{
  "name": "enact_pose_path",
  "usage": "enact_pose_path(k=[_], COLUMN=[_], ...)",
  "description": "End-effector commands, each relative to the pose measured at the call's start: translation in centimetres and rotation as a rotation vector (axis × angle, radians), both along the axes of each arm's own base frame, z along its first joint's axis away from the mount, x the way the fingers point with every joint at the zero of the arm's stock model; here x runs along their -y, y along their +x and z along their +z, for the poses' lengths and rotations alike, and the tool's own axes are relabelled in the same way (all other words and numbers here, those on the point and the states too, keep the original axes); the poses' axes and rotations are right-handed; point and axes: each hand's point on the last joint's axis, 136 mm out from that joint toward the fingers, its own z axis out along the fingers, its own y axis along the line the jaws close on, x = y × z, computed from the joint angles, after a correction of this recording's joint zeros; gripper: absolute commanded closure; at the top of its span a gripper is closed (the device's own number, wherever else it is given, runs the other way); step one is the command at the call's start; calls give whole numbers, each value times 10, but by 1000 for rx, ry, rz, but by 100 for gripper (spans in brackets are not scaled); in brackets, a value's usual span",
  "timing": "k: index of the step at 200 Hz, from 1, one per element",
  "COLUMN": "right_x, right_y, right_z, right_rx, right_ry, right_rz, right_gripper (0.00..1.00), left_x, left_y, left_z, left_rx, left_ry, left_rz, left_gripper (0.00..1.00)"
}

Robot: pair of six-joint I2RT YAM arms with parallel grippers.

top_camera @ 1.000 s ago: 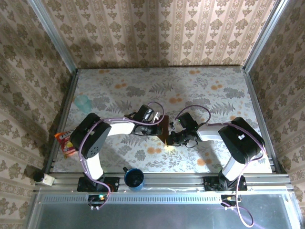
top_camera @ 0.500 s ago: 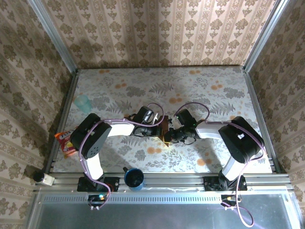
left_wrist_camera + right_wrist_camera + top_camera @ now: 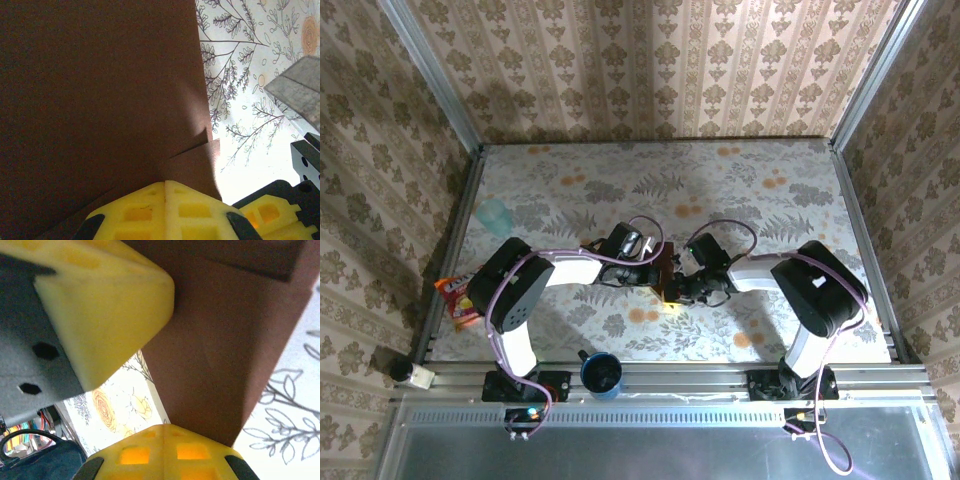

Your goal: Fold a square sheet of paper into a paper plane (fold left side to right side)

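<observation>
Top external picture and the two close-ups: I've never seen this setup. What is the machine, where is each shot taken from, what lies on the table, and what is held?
The overhead picture looks down from behind two robot arms, the left arm and the right arm, bolted at the near edge of a flowery table. Each close-up comes from a camera on one wrist, so that arm's own yellow-padded hand shows at the bottom. The left hand and the right hand are both shut on a partly folded dark brown sheet of paper in mid-table. Also there: a blue cup at the near edge, a pale green cup and an orange packet on the left.
</observation>
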Motion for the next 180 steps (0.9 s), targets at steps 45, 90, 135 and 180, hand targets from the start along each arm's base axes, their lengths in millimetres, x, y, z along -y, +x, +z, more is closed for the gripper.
enact_pose_path(k=[45, 90, 135, 180], right_x=[20, 19, 36, 43], right_y=[-32, -26, -7, 17], right_z=[-11, 22, 42, 32], right_rx=[-88, -21, 53, 135], right_ry=[-8, 49, 47, -34], right_rz=[10, 25, -26, -26], right_gripper=[100, 100, 98, 95], left_x=[-22, -18, -6, 8], left_y=[-11, -14, -16, -4], left_z=[-32, -32, -24, 4], left_rx=[-85, -88, -78, -18], left_ry=[105, 97, 49, -32], left_rz=[51, 86, 144, 142], left_gripper=[100, 100, 100, 91])
